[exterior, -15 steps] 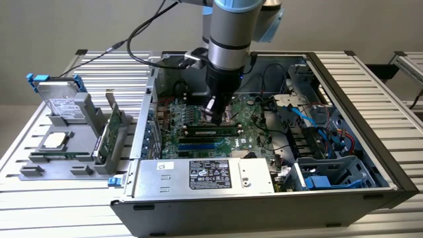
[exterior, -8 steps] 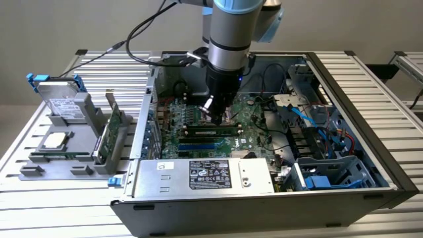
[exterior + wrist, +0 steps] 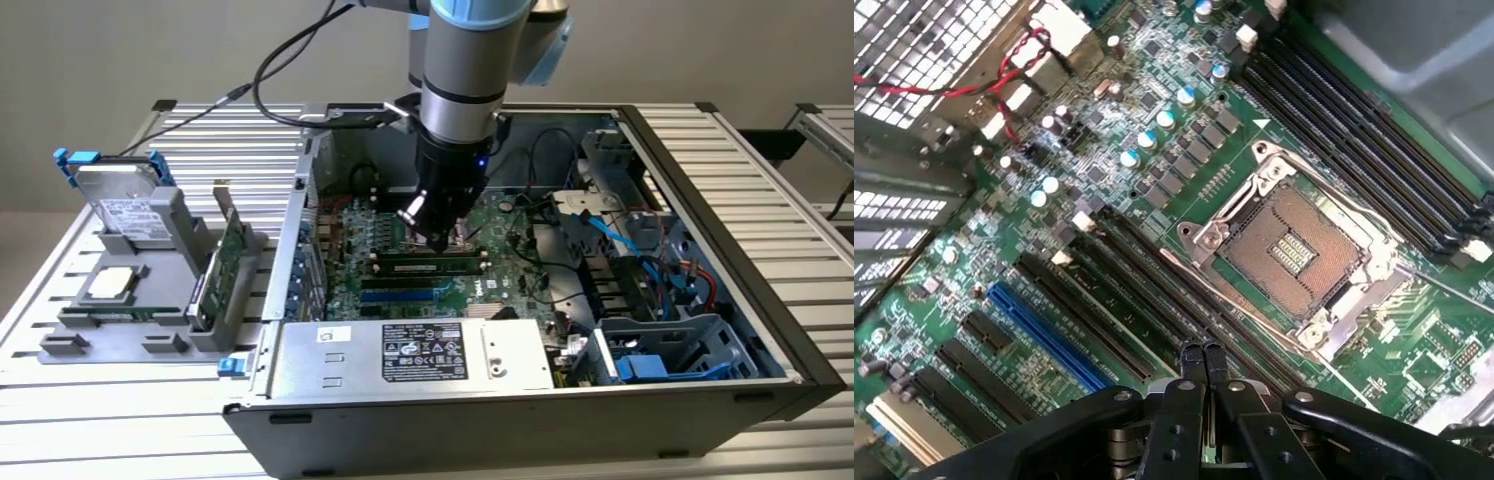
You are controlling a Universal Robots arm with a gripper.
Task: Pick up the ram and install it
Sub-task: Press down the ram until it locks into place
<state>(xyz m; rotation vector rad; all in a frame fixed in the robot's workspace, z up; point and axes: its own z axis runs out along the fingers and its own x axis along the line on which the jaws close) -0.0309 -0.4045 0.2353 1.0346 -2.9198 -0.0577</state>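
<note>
Inside open computer case (image 3: 747, 250): motherboard (image 3: 1154, 170), power supply (image 3: 414, 355), cables. Ram (image 3: 427, 266) seated in slot on motherboard, just below pincer (image 3: 438, 243). Pincer fingers (image 3: 1189, 362) pressed together, empty.

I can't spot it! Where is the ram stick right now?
In the exterior view, the ram sits along a memory slot on the motherboard, right under the gripper and behind the power supply.

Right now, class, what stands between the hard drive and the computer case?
A green expansion card, upright in the grey holder, apart from the drive and beside the case wall. The exterior view shows it.
</note>
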